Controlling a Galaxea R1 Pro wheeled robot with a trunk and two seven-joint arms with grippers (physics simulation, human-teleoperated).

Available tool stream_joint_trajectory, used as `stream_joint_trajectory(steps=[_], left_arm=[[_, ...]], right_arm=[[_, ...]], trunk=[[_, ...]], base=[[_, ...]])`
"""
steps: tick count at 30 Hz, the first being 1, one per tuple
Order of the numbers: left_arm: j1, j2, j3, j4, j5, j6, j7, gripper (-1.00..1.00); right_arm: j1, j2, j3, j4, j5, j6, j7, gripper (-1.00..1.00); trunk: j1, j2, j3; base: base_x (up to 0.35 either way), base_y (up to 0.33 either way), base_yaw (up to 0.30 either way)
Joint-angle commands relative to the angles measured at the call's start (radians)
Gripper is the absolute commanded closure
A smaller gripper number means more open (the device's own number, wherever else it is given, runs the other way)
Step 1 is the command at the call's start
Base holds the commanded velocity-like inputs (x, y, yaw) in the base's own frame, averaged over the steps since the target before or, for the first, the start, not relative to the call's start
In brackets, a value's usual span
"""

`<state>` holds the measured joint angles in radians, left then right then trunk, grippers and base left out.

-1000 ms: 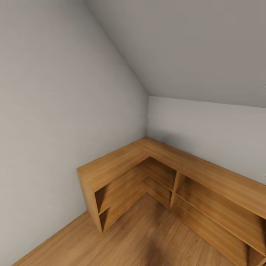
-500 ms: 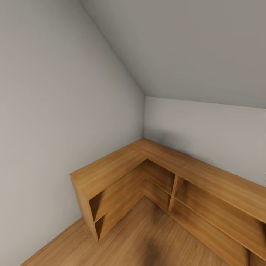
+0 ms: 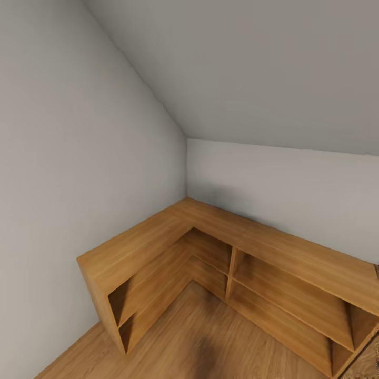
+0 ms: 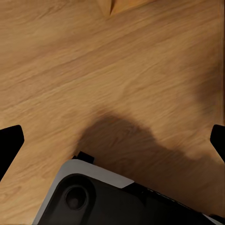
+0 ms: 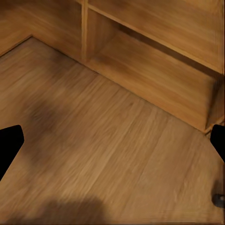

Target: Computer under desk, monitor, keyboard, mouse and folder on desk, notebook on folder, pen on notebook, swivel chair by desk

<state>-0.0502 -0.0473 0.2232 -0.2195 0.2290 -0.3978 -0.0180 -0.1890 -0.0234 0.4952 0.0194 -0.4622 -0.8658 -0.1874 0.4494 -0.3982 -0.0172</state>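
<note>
The head view faces a room corner where two pale grey walls (image 3: 79, 173) meet under a sloped ceiling (image 3: 252, 68). A low L-shaped wooden shelf unit (image 3: 221, 247) wraps the corner, one wing running toward 8 o'clock and the longer wing toward 4 o'clock, its open compartments bare. Wooden floor (image 3: 210, 342) spreads at 6 o'clock with a soft dark shadow on it. None of the task's things is in sight.

The left gripper (image 4: 112, 140) hangs over floorboards, its dark fingertips (image 4: 9, 140) spread wide apart with nothing between them; the robot's grey-and-black base (image 4: 108, 197) lies below. The right gripper (image 5: 112, 140) is likewise spread wide and holds nothing, near the shelf's lower compartments.
</note>
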Motion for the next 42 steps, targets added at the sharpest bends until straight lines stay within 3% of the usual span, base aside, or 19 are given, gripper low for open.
stream_joint_trajectory(steps=[1,19,30,42], left_arm=[[0.0,0.0,0.001,0.0,0.006,-0.003,-0.002,-1.0],[0.0,0.001,0.001,0.0,0.006,-0.005,-0.002,-1.0],[0.0,0.001,0.001,0.0,0.006,-0.004,-0.001,-1.0],[0.0,0.001,0.001,0.0,0.006,-0.004,-0.001,-1.0]], right_arm=[[-0.001,0.0,0.008,0.002,-0.003,-0.002,-0.005,-1.0],[-0.001,0.0,0.009,0.002,-0.003,-0.002,-0.006,-1.0],[-0.001,0.0,0.01,0.002,-0.003,-0.002,-0.007,-1.0],[-0.001,0.0,0.009,0.001,-0.003,-0.002,-0.007,-1.0]], trunk=[[0.001,-0.002,-0.001],[0.001,-0.002,-0.003],[0.001,-0.002,-0.007],[0.001,-0.002,-0.007]], base=[[0.001,0.0,-0.264],[0.059,0.042,-0.26],[0.251,0.093,-0.059],[0.039,0.006,-0.181]])
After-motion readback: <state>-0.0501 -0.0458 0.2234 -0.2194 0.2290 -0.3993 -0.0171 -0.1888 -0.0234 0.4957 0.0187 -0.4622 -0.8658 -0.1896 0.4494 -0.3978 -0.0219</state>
